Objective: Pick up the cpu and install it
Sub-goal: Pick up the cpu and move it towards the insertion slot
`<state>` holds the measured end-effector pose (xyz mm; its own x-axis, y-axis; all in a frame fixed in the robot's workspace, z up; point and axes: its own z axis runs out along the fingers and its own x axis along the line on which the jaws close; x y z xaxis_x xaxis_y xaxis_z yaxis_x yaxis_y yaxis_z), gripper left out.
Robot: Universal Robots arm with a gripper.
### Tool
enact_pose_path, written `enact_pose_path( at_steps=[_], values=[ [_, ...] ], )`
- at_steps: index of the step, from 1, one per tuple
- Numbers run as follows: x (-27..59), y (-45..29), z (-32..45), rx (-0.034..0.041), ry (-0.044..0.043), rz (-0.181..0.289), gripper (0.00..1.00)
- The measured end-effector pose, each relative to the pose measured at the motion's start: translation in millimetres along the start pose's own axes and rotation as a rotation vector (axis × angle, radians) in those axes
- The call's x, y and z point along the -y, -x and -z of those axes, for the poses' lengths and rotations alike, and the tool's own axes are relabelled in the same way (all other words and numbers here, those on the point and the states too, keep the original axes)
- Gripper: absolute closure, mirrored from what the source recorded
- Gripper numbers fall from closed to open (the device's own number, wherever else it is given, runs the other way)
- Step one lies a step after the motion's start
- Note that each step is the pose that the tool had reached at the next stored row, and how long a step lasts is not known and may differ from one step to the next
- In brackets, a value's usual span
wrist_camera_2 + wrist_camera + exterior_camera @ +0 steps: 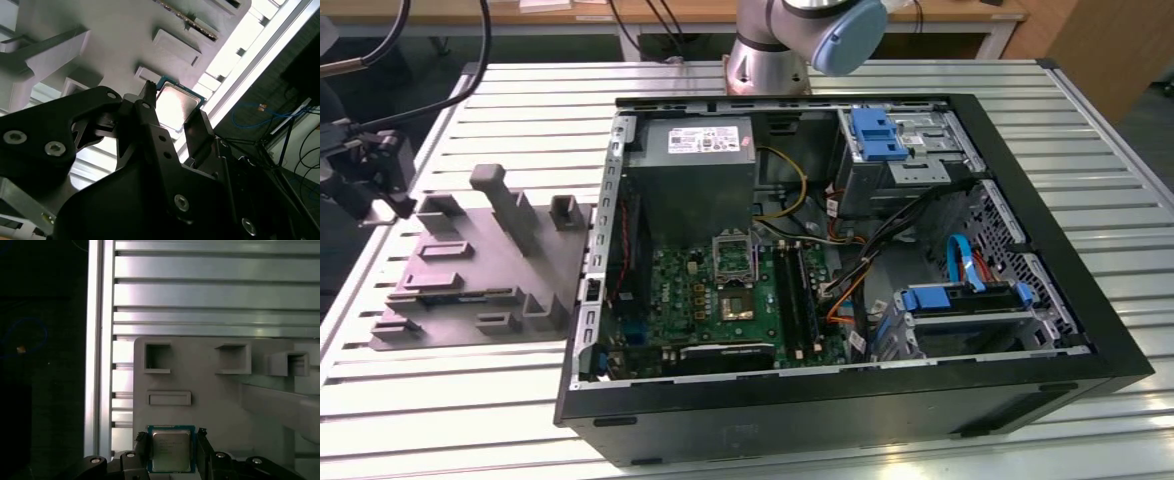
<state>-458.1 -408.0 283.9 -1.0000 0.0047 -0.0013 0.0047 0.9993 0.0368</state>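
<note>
Silvery-grey square metal-topped cpu (171, 449) pinched edgewise by black gripper (172, 437), exterior view's left edge, over grey moulded tray (467, 290); edge grip likely spares faces.

A workshop: slotted aluminium bench (440, 405), opened computer case (854, 408).

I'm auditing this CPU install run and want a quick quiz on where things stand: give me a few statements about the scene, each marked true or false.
1. The gripper holds the cpu by two opposite edges. True.
2. The cpu is seated on the board inside the computer case. False: it is in the gripper, above the grey tray, outside the case.
3. The computer case lies on its side with the panel off, so the boards and cables inside show. True.
4. The grey tray is on the exterior view's right of the case. False: it is on the exterior view's left.
</note>
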Motion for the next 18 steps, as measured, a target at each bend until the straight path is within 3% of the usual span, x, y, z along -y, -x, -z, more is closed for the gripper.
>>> enact_pose_path(
  at_steps=[10,18],
  values=[
    [-0.3,0.0,7.9,0.0,0.0,0.0,0.53],
    [-0.7,0.0,18.6,0.0,0.0,0.0,0.53]
  ],
)
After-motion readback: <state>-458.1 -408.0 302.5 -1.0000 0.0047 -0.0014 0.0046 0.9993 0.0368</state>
